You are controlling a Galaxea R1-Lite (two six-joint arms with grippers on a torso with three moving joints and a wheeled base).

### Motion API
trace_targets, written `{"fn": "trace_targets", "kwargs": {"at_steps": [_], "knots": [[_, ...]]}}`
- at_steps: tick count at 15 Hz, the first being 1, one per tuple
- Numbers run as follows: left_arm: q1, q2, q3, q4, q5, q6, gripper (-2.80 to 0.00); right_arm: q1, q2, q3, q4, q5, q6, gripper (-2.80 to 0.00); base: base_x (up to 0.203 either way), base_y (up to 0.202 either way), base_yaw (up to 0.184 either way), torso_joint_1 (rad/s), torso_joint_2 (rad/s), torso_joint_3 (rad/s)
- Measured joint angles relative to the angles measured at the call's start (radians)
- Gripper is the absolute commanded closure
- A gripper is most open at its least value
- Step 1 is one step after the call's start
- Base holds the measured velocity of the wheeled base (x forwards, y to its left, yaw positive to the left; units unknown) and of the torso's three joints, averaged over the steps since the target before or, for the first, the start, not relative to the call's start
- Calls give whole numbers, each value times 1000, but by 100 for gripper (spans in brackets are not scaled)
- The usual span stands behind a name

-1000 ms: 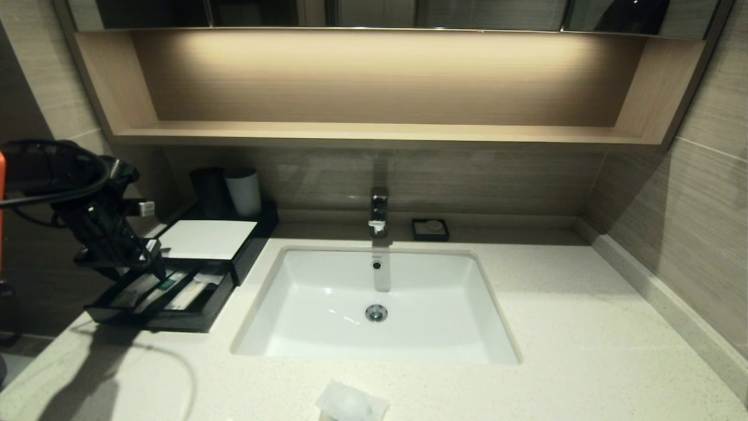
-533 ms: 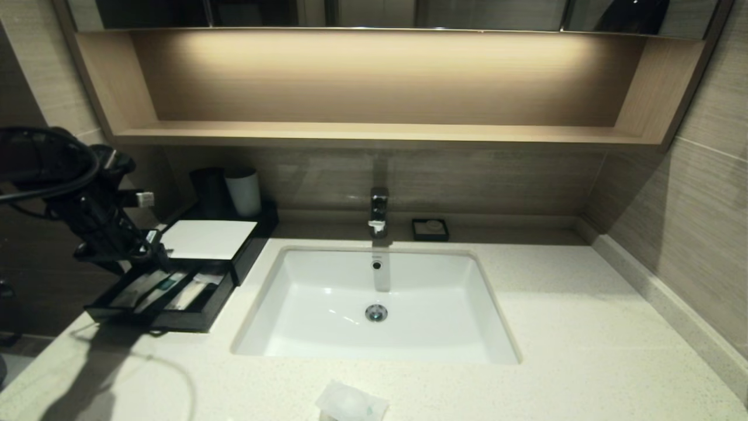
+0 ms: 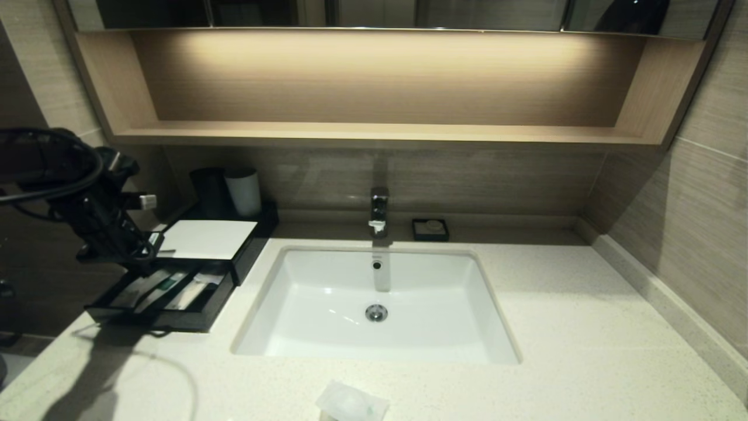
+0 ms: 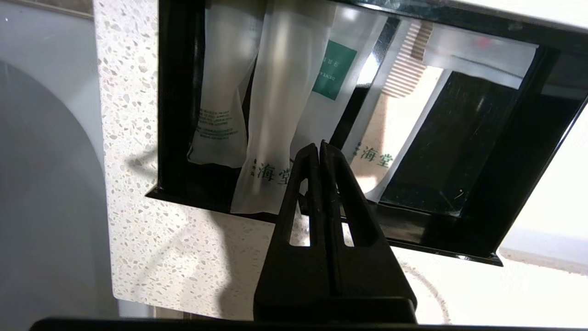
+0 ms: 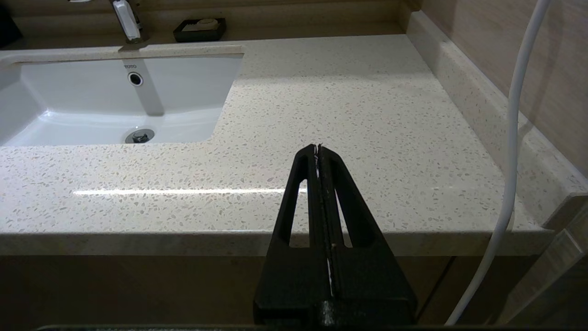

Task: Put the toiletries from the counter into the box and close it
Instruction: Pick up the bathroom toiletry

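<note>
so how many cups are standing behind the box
2, side by side at the back left of the counter, behind the box: a black cup on the left and a white cup to its right. None seems hidden.

A speckled cream tabletop [image 3: 572,327] surrounds a white sunken basin [image 3: 374,304]. On it sit a black box [image 3: 193,275] at left, a small black dish [image 3: 430,229] by the tap, and a crinkly clear packet [image 3: 350,402] at the front edge.

crinkly packet [image 3: 350,403] cut by bottom edge
</note>
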Motion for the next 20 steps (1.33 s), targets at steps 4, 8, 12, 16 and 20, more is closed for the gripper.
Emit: {"fn": "trace_targets", "kwargs": {"at_steps": [4, 8, 12, 16, 20], "knots": [[1, 20, 0, 16, 11, 1, 0, 0, 0, 0, 0, 0, 0, 0, 0, 0, 0, 0, 0, 0], [6, 36, 0, 25, 15, 3, 0, 0, 0, 0, 0, 0, 0, 0, 0, 0, 0, 0, 0, 0], [13, 57, 0, 7, 45, 4, 0, 0, 0, 0, 0, 0, 0, 0, 0, 0, 0, 0, 0, 0], [12, 78, 0, -17, 46, 1, 0, 0, 0, 0, 0, 0, 0, 0, 0, 0, 0, 0, 0, 0], [11, 72, 0, -43, 40, -27, 0, 0, 0, 0, 0, 0, 0, 0, 0, 0, 0, 0, 0, 0]]}}
